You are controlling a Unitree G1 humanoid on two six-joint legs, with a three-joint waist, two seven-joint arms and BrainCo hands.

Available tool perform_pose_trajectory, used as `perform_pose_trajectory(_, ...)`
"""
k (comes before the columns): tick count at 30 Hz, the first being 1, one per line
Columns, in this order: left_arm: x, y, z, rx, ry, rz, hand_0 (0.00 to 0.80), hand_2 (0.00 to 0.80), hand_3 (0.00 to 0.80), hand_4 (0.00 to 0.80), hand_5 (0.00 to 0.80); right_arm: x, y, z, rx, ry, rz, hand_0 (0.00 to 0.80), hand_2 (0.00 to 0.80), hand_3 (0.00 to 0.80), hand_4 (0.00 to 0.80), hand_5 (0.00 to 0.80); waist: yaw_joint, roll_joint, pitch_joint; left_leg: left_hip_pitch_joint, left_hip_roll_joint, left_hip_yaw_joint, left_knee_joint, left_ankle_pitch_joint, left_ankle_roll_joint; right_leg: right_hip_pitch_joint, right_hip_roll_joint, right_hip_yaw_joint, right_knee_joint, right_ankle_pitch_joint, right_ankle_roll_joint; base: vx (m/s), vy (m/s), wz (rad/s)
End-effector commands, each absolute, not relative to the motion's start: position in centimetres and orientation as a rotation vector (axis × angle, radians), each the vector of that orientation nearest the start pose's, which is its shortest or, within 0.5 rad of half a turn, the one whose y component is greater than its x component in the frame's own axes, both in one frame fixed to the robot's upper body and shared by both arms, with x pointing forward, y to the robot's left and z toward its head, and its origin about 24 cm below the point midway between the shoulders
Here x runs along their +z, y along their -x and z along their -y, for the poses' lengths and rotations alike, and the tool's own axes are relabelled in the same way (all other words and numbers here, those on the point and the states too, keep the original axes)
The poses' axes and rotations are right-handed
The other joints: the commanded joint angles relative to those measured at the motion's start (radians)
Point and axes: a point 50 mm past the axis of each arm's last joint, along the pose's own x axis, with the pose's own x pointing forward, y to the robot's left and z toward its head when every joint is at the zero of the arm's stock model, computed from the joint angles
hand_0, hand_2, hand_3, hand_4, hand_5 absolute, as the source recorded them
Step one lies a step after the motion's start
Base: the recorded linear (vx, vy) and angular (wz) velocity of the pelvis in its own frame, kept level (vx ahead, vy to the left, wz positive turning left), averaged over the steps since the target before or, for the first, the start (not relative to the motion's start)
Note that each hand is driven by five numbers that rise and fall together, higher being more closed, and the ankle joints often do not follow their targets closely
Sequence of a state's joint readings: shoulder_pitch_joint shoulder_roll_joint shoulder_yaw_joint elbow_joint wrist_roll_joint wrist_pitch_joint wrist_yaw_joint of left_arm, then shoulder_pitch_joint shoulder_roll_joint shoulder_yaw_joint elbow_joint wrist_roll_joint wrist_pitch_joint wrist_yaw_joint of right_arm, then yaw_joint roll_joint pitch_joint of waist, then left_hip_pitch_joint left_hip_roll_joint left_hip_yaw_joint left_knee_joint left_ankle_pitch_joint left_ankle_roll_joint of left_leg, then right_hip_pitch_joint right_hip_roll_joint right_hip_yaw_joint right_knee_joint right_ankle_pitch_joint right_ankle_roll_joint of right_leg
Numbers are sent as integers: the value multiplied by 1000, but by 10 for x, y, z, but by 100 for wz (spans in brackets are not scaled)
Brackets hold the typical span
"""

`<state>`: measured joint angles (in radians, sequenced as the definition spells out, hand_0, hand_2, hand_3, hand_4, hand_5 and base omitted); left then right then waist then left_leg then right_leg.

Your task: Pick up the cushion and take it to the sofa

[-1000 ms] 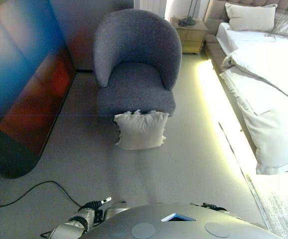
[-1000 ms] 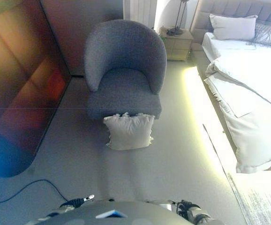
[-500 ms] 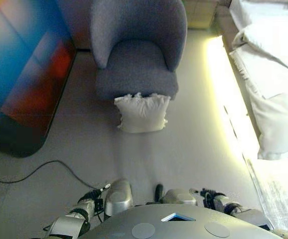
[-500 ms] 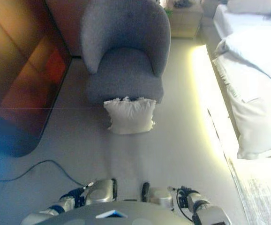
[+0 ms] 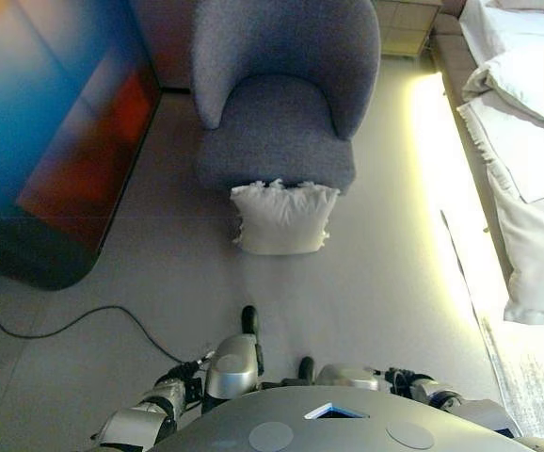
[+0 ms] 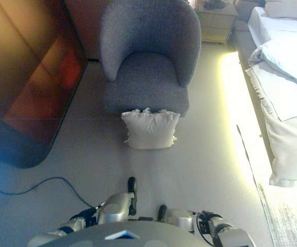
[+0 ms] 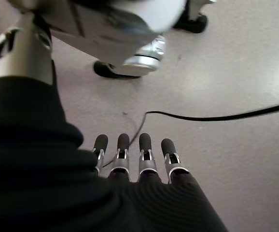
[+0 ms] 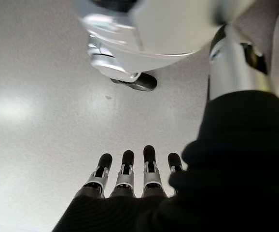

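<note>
A white cushion (image 5: 283, 218) with frilled edges stands on the floor, leaning against the front of the grey armchair (image 5: 281, 104). Nothing lies on the chair's seat. Both hands hang low at my sides, well short of the cushion. The left hand (image 7: 144, 162) shows in the left wrist view with straight fingers (image 7: 145, 145) over bare floor, holding nothing. The right hand (image 8: 125, 181) shows in the right wrist view, its fingers (image 8: 149, 157) also straight and empty.
A large dark glossy panel (image 5: 46, 141) stands along the left. A bed (image 5: 536, 141) with white bedding runs down the right, with a lit strip along its base. A nightstand (image 6: 218, 20) sits behind the chair, and a pale rug (image 5: 536, 377) lies at the lower right.
The whole picture has shifted: the camera tilted down and came a little closer to the chair. The cushion still leans on the chair front. Both hands stay low and empty.
</note>
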<state>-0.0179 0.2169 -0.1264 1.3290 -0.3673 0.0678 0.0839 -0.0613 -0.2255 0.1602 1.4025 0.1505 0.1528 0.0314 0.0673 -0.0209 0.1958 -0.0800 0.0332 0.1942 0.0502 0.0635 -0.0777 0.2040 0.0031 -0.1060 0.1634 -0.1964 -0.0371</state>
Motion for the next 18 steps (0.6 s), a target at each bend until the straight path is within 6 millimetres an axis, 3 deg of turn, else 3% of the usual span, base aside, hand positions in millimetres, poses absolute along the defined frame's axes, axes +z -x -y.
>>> perform_pose_trajectory(1,-173,-47,-223,328,-25,-1432,0,0,0,0,0,-167,-53,245,-174,156,-1526,0,0,0,0,0,21,32,-55,-181,12,-40,-138,17,18,97,87,25,159,-256,5,656,194,-22)
perform_pose_trajectory(3,-173,-43,-222,332,-14,-1451,0,0,0,0,0,-168,-51,244,-187,141,-1540,0,0,0,0,0,31,25,-58,-187,10,-92,-138,3,26,100,68,43,196,-256,18,728,254,-8)
perform_pose_trajectory(5,-173,-42,-224,346,-19,-1464,0,0,0,0,0,-169,-47,240,-205,106,-1570,0,0,0,0,0,31,4,-68,-182,-4,-93,-90,1,46,110,30,41,241,-207,60,758,268,5)
perform_pose_trajectory(8,-170,-55,-232,331,-57,-1405,0,0,0,0,0,-170,-39,235,-218,94,-1597,0,0,0,0,0,29,-41,-95,-198,-40,-79,73,-33,93,104,-42,24,342,-46,136,705,229,-5)
perform_pose_trajectory(10,-168,-68,-234,317,-78,-1357,0,0,0,0,0,-170,-45,235,-198,118,-1558,0,0,0,0,0,32,-55,-109,-185,-64,-91,85,-66,128,70,-72,31,427,71,179,654,213,-23)
perform_pose_trajectory(12,-163,-80,-242,300,-104,-1327,0,0,0,0,0,-169,-58,235,-219,109,-1502,0,0,0,0,0,23,-54,-109,-160,-74,-105,77,-87,146,-18,-67,50,492,112,186,434,143,-20)
perform_pose_trajectory(14,-159,-94,-247,270,-123,-1292,0,0,0,0,0,-167,-73,234,-252,72,-1448,0,0,0,0,0,13,-48,-103,-147,-82,-117,69,-91,153,-98,-36,52,452,104,178,293,84,-3)
perform_pose_trajectory(15,-157,-99,-249,257,-125,-1279,0,0,0,0,0,-166,-77,233,-276,53,-1428,0,0,0,0,0,12,-45,-99,-141,-85,-117,66,-91,154,-123,-34,37,422,97,174,249,50,-4)
perform_pose_trajectory(18,-155,-110,-247,261,-102,-1253,0,0,0,0,0,-162,-98,231,-304,0,-1344,0,0,0,0,0,9,-13,-69,-68,-57,-102,39,-107,145,-270,-67,-80,292,61,154,202,3,-16)
